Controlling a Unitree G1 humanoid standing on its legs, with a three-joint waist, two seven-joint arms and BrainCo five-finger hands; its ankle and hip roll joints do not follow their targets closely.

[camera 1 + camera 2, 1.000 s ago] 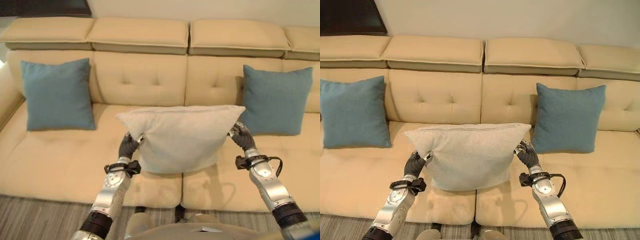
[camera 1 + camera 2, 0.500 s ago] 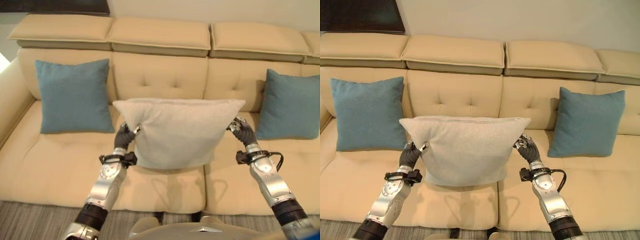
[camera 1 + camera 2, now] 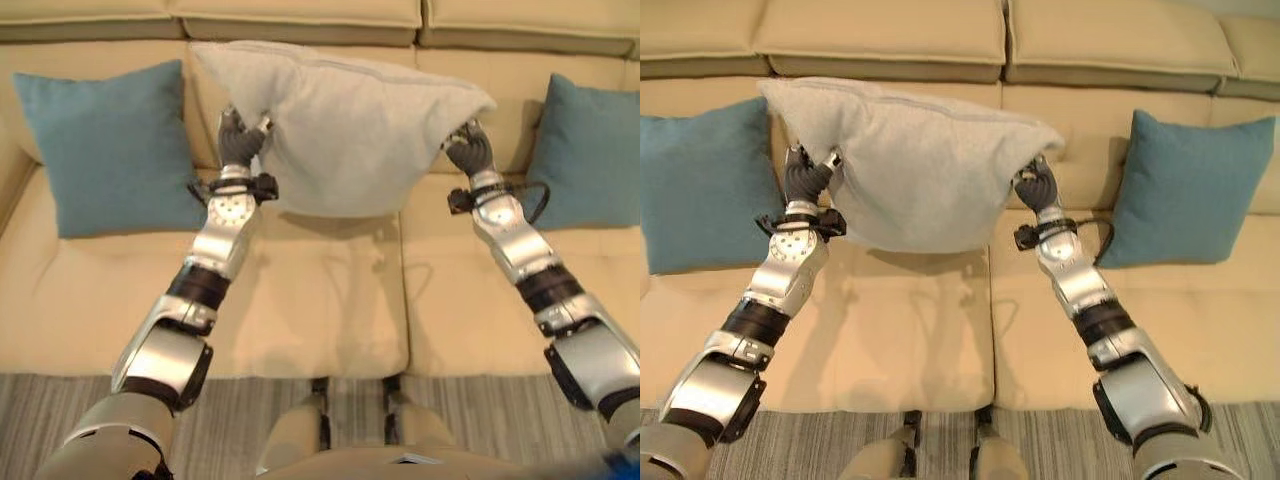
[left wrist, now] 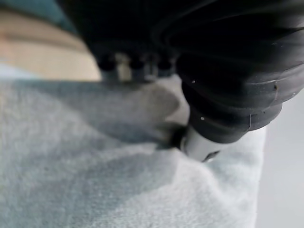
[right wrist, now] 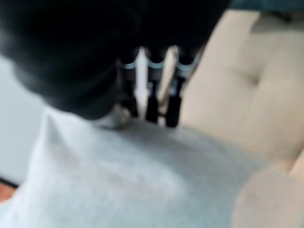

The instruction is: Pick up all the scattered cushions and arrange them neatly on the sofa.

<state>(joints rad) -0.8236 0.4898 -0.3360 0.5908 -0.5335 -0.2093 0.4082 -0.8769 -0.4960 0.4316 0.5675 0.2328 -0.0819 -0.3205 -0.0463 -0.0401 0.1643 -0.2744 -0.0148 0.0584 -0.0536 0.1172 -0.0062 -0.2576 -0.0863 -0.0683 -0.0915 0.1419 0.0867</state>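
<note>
Grey cushion (image 3: pixel 340 125) held clear of the sofa (image 3: pixel 330 300) seat, in front of the backrest between two teal cushions (image 3: pixel 95 145). Risk: pinches sit only at the side edges, so the fabric could slip or the cushion sag and land crooked. Left hand (image 3: pixel 238 140) and right hand (image 3: pixel 468 150) each grip a side edge, both arms stretched forward toward the backrest.

Three cushions were counted: one pale grey cushion (image 3: pixel 345 125), pinched between the left hand (image 3: pixel 238 140) and the right hand (image 3: pixel 468 150), and two teal cushions (one (image 3: pixel 105 145) outside the left hand, one (image 3: pixel 590 155) outside the right). One beige sofa (image 3: pixel 320 300) was counted beneath them.
</note>
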